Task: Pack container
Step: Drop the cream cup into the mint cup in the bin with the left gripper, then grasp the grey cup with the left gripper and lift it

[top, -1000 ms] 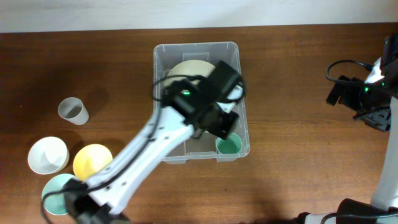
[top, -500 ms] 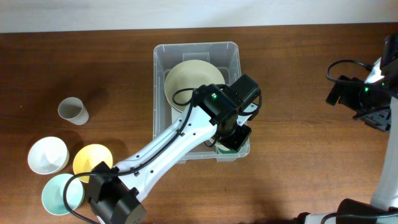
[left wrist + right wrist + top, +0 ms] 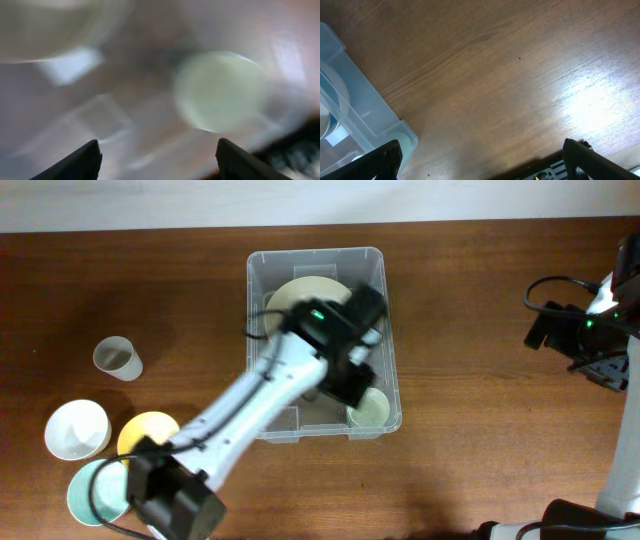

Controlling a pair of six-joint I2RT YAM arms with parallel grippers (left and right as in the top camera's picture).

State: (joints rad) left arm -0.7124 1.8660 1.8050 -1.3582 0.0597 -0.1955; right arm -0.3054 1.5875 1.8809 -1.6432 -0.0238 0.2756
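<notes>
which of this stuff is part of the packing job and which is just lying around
In the job:
bin
cream plate and pale green cup inside it
left end effector, open above the cup

Lying about, probably next to pack:
grey cup
white bowl
yellow bowl
teal bowl

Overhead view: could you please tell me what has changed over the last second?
The left claw swung out over the small cup in the near-right corner of the container, then pulled back toward the middle, open and empty. That cup now looks paler; blur hides why. The container, cream dish, loose bowls and right arm stayed put.
</notes>
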